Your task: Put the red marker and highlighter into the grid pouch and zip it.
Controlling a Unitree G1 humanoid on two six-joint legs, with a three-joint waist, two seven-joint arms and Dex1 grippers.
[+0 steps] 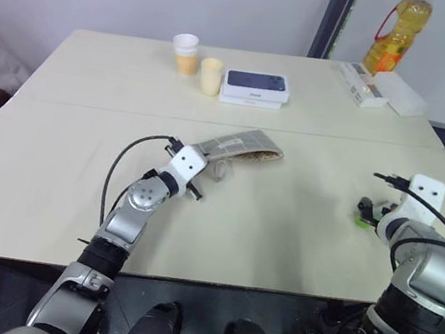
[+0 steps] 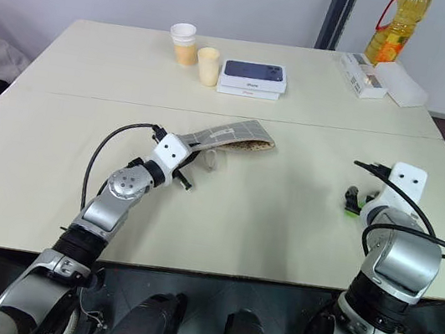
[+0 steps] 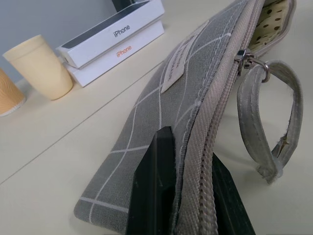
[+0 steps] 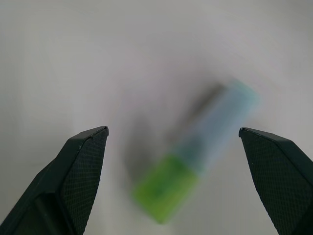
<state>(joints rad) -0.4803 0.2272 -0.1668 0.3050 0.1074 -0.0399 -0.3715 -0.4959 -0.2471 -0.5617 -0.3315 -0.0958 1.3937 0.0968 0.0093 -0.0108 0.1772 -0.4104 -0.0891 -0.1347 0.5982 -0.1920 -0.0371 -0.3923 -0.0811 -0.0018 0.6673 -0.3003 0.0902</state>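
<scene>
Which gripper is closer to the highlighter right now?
Right. The right gripper hangs open just above the highlighter, which lies on the table between its fingers. The left gripper is far across the table, shut on the grid pouch.

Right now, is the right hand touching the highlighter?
Apart. The right wrist view shows the highlighter lying on the table between the open right hand's fingers, with table visible on both sides.
</scene>
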